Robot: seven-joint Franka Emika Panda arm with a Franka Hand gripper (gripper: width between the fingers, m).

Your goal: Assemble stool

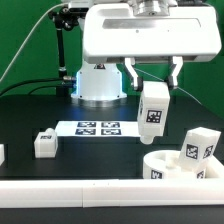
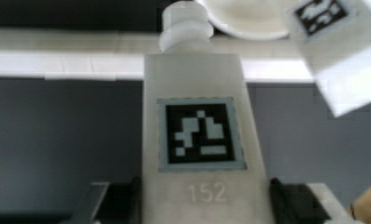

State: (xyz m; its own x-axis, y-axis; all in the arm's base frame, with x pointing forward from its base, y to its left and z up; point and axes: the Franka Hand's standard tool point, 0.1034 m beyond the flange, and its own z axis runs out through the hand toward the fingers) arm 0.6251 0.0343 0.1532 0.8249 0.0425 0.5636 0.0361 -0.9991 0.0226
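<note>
My gripper (image 1: 153, 86) is shut on a white blocky stool leg (image 1: 153, 108), which hangs upright above the table with its tag facing the camera. In the wrist view the same leg (image 2: 200, 110) fills the middle, held between the dark fingers (image 2: 111, 200) of my gripper (image 2: 203, 202). The thick round seat (image 1: 166, 162) lies at the exterior view's lower right, below and to the right of the held leg. A second leg (image 1: 200, 148) stands on it. The wrist view shows the seat (image 2: 253, 18) beyond the held leg's tip, with that second leg (image 2: 345, 70) beside it.
Another loose leg (image 1: 45, 142) lies on the black table at the exterior view's left. The marker board (image 1: 97, 128) lies flat behind the middle. A long white border bar (image 1: 90, 190) runs along the front edge. The robot base (image 1: 98, 85) stands at the back.
</note>
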